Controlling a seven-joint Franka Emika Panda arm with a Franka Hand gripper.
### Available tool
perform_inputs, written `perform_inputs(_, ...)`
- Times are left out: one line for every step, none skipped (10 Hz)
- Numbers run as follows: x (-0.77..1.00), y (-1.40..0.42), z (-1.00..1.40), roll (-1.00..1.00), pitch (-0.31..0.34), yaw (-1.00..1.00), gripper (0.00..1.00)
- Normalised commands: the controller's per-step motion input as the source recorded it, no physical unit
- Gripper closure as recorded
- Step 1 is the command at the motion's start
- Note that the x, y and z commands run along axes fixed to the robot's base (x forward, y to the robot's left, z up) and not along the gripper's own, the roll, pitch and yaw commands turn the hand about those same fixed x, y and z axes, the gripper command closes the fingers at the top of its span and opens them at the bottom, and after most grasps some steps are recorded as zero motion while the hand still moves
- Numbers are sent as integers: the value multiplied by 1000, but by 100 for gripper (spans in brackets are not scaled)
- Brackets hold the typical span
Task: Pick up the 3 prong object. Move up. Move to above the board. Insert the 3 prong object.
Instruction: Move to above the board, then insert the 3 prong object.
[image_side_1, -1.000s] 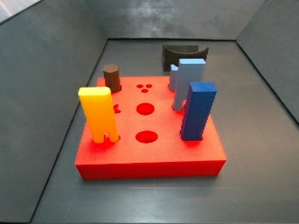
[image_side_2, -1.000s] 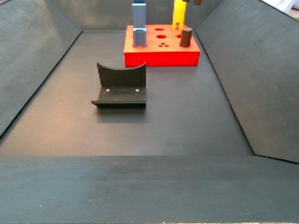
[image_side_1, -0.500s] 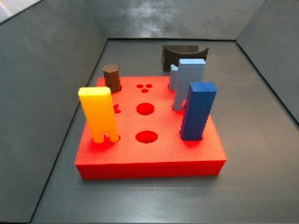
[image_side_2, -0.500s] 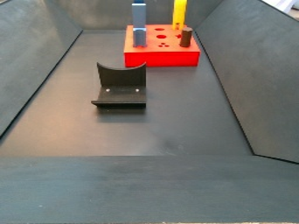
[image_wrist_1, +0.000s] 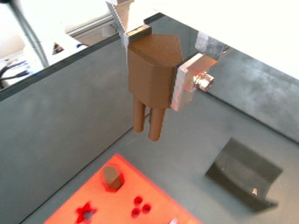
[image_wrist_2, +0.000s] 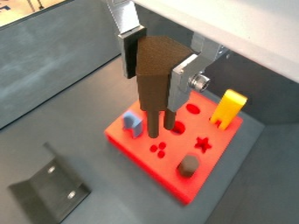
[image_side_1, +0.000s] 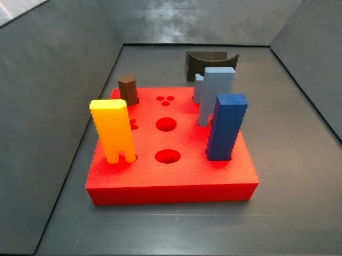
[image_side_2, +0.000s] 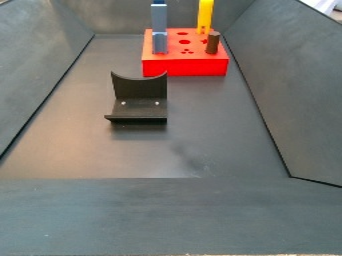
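Gripper (image_wrist_2: 156, 109) fingers (image_wrist_2: 184, 77) clamp the 3 prong object (image_wrist_2: 156, 79) up top, high over the board (image_wrist_2: 176, 149); looks rigid, light, prongs fragile.

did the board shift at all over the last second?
No. In both side views the board sits where it was, unchanged relative to the fixture. The gripper holds the 3 prong object above.

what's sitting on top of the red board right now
On the board stand a yellow block, a blue block, a grey-blue block and a short brown cylinder. The gripper holds the 3 prong object above it; the blocks hide whatever holes they stand in.
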Motion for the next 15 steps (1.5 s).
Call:
perform_inputs(182, -1000, 104, -3, 139, 7, 100)
perform_inputs(193, -1000, 111, 3, 137, 8, 100)
perform_inputs(198, -899, 109, 10, 131, 9, 100)
perform_inputs(151, -516, 75, 14, 132, 7, 100)
perform_inputs(126, -365, 61, 17, 128, 9, 100)
perform_inputs(84, -196, 37, 20, 104, 9, 100)
perform_inputs(0, 26, 0, 0, 0, 0, 100)
perform_inputs(0, 0, -143, 23, 0, 114, 100)
perform_inputs(109, 209, -494, 46, 0, 434, 100)
perform_inputs(160, 306, -711, 37, 0, 617, 100)
perform_inputs(160, 351, -811, 4, -10, 671, 100)
perform_inputs(163, 323, -854, 17, -33, 680, 100)
perform_inputs(43, 369, -877, 76, -44, 671, 100)
perform_inputs(-9, 329, -837, 166, -66, 666, 100)
perform_inputs(-166, 271, -814, 203, -111, 677, 100)
